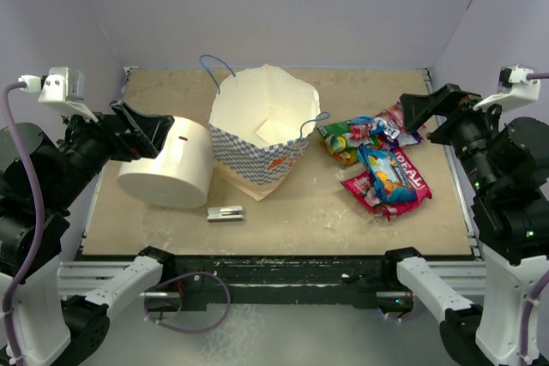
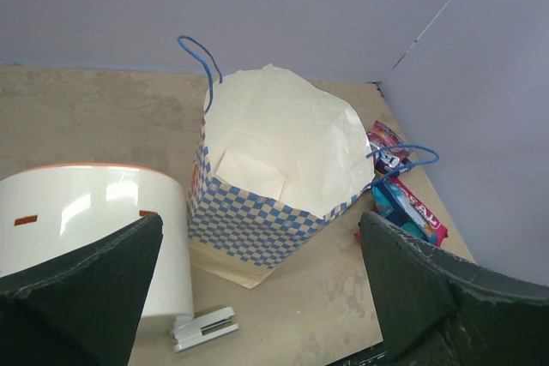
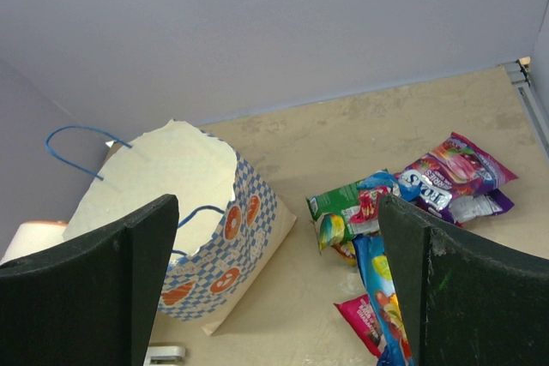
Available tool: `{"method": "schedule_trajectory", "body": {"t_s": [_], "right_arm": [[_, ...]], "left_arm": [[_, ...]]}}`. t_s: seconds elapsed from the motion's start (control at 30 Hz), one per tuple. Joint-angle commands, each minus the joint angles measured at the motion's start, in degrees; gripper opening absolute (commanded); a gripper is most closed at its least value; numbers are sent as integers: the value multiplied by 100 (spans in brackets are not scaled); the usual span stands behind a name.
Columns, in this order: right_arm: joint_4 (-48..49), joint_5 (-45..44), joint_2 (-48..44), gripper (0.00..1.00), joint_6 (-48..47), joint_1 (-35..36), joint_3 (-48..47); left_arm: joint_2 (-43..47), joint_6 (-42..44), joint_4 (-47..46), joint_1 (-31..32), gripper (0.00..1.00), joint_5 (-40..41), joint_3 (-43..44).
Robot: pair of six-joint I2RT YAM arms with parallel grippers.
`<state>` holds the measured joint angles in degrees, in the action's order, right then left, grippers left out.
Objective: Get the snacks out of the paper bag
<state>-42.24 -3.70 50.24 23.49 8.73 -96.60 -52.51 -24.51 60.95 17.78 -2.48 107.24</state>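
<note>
The snacks (image 1: 382,169), glossy crinkled foil packets, lie heaped on the table (image 1: 300,220) just right of the paper bag (image 1: 262,139), overlapping so the lower ones are half covered. The bag stands open, its cream floor partly hidden by the rim. The left gripper (image 1: 144,130) and right gripper (image 1: 420,111) are spread wide, empty.

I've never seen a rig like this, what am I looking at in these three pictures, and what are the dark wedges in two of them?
Two robot arms are bolted at the near edge of a table. One picture comes from a fixed camera above and behind them. The other two come from wrist cameras; the dark wedges are each pincer's own fingers. The left pincer and right pincer are open, holding nothing. On it stands an open paper bag, with a white cylinder lying left of it, a grey clip in front and snacks piled to its right.
</note>
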Motion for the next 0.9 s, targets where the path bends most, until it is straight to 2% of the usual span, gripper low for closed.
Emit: {"method": "schedule_trajectory", "body": {"t_s": [0.0, 0.87], "right_arm": [[451, 385, 1, 99, 17, 15, 41], [519, 517, 55, 99, -81, 15, 140]], "left_arm": [[-19, -83, -138, 31, 99, 73, 31], [-39, -28, -258, 33, 99, 33, -147]]}}
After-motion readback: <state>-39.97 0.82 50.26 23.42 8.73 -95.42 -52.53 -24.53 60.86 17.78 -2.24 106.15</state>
